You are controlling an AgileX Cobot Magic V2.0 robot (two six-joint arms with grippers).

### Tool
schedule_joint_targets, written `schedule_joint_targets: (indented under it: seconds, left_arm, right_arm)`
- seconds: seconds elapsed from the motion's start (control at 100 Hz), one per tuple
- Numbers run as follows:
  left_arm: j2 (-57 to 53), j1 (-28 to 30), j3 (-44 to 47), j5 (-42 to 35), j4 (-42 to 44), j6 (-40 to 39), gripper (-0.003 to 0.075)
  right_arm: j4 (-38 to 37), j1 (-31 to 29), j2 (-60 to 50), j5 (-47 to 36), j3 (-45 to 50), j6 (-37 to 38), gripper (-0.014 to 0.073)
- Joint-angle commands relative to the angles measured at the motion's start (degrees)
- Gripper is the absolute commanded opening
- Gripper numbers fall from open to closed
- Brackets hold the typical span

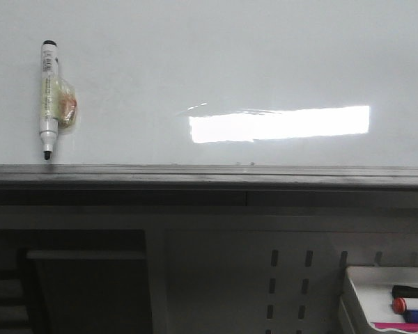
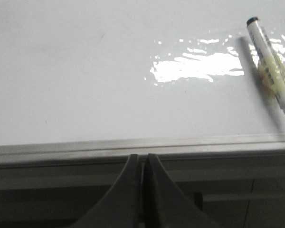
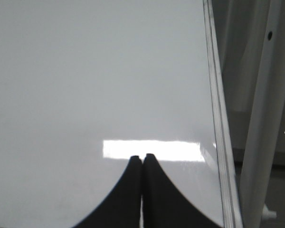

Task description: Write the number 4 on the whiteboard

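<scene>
The whiteboard [image 1: 216,62] fills the upper front view, glossy, with a bright rectangular glare and a dark grey lower ledge [image 1: 209,175]. No number 4 shows on it; the board is blank. A white marker [image 1: 49,97] with a black tip hangs upright at the board's left, tip just above the ledge; it also shows in the left wrist view [image 2: 271,69]. My left gripper [image 2: 142,156] is shut and empty, below the ledge, left of the marker. My right gripper [image 3: 142,157] is shut and empty, facing the board [image 3: 95,85] near its right edge. Neither gripper shows in the front view.
A small white tray [image 1: 362,292] at the lower right holds several markers, one with a red cap [image 1: 400,305]. Below the ledge stands a dark perforated panel [image 1: 285,278]. The board's right frame [image 3: 221,142] and a white stand pole [image 3: 261,133] show in the right wrist view.
</scene>
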Motion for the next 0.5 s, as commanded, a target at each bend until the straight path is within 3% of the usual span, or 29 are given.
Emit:
schedule_joint_targets:
  seconds: [0.0, 0.08, 0.29, 0.49]
  left_arm:
    - [-1.48, -0.53, 1.67, -6.91, 0.22, -0.62, -0.002]
    - [-1.22, -0.53, 0.13, -5.15, 0.85, -0.62, -0.002]
    - [7.78, -0.53, -8.09, 2.03, 0.85, -2.12, -0.002]
    - [18.57, -0.53, -13.4, 0.54, 0.75, -2.12, -0.002]
  right_arm:
    - [3.1, -0.36, -0.83, 3.42, -0.6, 0.09, -0.0064]
    - [8.44, -0.36, 0.84, 11.09, -3.65, 0.09, -0.0064]
    - [9.24, -0.36, 13.26, 29.87, -15.44, 0.09, -0.0064]
    - [9.24, -0.36, 23.05, 33.13, -21.28, 0.09, -0.0064]
